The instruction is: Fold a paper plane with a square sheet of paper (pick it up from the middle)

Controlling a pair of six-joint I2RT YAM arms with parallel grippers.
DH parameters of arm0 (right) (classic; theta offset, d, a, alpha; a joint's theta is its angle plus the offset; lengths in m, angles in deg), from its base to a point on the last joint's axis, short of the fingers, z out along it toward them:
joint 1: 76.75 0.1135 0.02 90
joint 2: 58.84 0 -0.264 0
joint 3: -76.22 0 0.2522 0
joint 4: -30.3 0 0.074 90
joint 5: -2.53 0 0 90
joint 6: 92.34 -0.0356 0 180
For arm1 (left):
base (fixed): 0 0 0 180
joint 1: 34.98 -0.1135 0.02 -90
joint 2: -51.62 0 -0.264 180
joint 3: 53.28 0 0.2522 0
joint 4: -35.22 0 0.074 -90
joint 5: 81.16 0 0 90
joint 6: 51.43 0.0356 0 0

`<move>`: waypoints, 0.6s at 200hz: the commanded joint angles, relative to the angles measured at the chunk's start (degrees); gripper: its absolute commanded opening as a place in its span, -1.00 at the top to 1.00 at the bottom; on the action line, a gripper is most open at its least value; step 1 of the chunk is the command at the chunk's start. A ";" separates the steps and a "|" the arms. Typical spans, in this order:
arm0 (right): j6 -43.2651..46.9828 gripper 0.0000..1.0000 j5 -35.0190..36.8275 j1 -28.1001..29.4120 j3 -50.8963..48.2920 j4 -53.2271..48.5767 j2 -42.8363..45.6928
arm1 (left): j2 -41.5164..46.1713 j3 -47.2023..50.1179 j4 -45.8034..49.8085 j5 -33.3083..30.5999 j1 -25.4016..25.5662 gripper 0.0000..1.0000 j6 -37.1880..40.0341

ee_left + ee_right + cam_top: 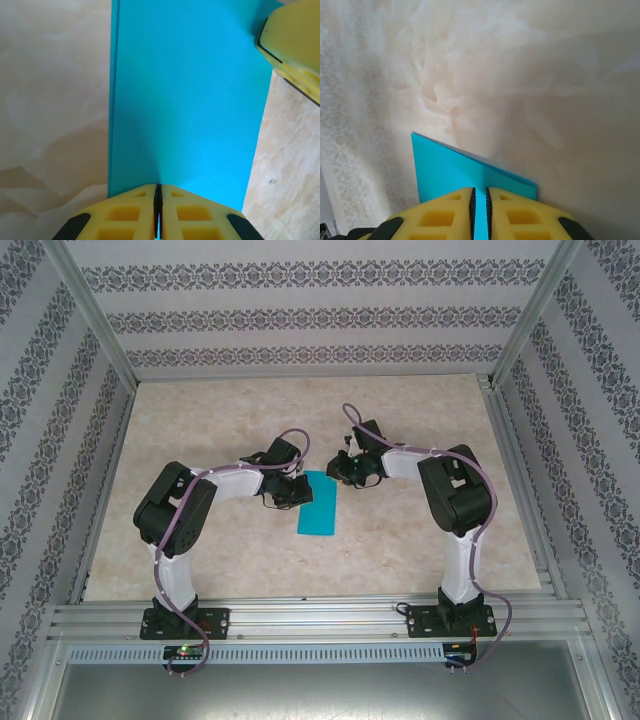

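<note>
The square sheet of paper (pixel 320 503) lies on the table as a teal-blue rectangle, folded double. Its two layers show along the far edge in the right wrist view (pixel 450 167). My left gripper (pixel 291 490) is at its upper left corner, and its yellow jaws (pixel 158 189) are shut over the sheet's left side. My right gripper (pixel 346 472) is at the upper right corner. Its jaws (pixel 479 192) stand a narrow gap apart, with teal showing through the gap. One of its yellow fingers (pixel 295 40) rests by the sheet's far corner.
The marbled beige tabletop (pixel 200 440) stretches around the sheet on all sides. Aluminium frame rails (pixel 320 615) run along the near edge, with patterned walls (pixel 300 310) at the back and sides. Both arms bend inward over the table's middle.
</note>
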 commanded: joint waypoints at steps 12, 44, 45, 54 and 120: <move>1.57 0.68 -1.25 -0.93 2.49 -1.69 5.40 | -1.29 0.25 5.92 -2.03 0.68 0.75 1.22; -1.08 0.67 -4.45 -2.30 2.00 2.47 1.91 | -1.25 -0.26 6.51 -2.01 0.64 0.75 1.43; -1.08 0.67 -4.45 -2.30 2.00 2.56 1.80 | -1.25 -0.31 6.52 -2.05 0.67 0.75 1.42; -1.25 0.67 -4.26 -2.37 2.07 2.74 0.84 | -1.11 -0.25 6.54 -2.04 0.61 0.75 1.51; 0.59 0.67 -1.67 -2.04 2.90 -0.93 -4.20 | -0.62 -0.71 6.89 -1.92 0.63 0.74 1.52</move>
